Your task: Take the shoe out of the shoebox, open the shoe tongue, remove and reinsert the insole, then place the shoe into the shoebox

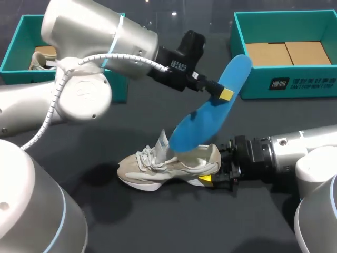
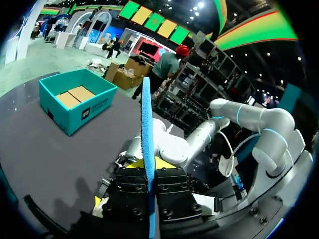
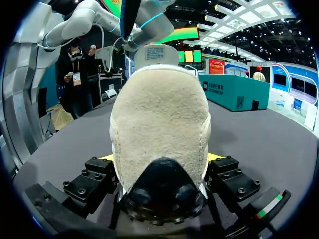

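Observation:
A beige sneaker (image 1: 163, 166) lies on the dark table, toe to the left. My right gripper (image 1: 213, 178) is shut on its heel. In the right wrist view the heel (image 3: 159, 124) fills the gap between the fingers of the right gripper (image 3: 160, 160). My left gripper (image 1: 224, 94) is shut on a blue insole (image 1: 202, 124), held tilted above the shoe. The insole's lower end is in the air above the shoe, not inside it. In the left wrist view the insole (image 2: 146, 129) stands edge-on in the left gripper (image 2: 149, 167).
An open teal shoebox (image 1: 287, 84) with a cardboard insert stands at the back right, also seen in the left wrist view (image 2: 75, 119). A second teal box (image 1: 16, 52) at the back left holds another shoe (image 1: 39, 59), partly hidden by my left arm.

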Robot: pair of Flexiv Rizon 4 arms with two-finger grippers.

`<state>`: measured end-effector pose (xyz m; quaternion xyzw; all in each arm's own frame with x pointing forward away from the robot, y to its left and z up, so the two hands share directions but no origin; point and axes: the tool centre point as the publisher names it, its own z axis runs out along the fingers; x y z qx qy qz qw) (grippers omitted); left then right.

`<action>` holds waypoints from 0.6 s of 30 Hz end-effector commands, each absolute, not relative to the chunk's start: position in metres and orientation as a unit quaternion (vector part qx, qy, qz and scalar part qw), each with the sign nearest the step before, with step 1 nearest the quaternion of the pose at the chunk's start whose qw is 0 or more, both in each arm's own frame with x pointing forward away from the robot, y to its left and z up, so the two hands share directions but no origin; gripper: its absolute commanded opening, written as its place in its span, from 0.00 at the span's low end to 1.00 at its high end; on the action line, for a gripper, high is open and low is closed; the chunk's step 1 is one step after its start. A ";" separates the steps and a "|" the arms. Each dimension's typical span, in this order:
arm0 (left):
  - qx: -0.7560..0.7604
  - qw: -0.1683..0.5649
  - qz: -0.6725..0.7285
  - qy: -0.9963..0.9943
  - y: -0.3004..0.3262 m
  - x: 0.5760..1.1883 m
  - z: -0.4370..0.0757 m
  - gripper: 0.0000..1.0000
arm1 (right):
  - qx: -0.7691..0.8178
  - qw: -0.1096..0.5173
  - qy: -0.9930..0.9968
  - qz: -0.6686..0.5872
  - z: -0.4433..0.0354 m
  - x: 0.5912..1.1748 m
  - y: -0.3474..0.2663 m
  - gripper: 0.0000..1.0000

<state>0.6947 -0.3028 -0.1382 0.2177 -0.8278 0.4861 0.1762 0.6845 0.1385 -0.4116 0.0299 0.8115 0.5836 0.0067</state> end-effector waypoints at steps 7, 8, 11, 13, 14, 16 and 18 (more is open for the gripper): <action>0.028 0.392 0.569 -0.723 -0.294 0.693 -0.124 0.00 | 0.030 0.006 0.812 0.582 -0.412 0.684 0.140 0.00; 0.026 0.389 0.574 -0.720 -0.293 0.692 -0.121 0.00 | 0.030 0.006 0.812 0.582 -0.412 0.684 0.140 0.00; 0.017 0.365 0.591 -0.719 -0.291 0.683 -0.111 0.00 | 0.030 0.006 0.812 0.582 -0.412 0.684 0.140 0.00; 0.014 0.342 0.604 -0.720 -0.288 0.677 -0.103 0.00 | 0.030 0.006 0.812 0.582 -0.412 0.684 0.140 0.00; 0.014 0.326 0.607 -0.724 -0.286 0.674 -0.099 0.00 | 0.030 0.006 0.812 0.582 -0.412 0.684 0.140 0.00; 0.016 0.303 0.614 -0.729 -0.283 0.668 -0.091 0.00 | 0.030 0.006 0.812 0.582 -0.412 0.684 0.140 0.00; 0.019 0.266 0.618 -0.739 -0.281 0.664 -0.084 0.00 | 0.030 0.006 0.812 0.582 -0.412 0.684 0.140 0.00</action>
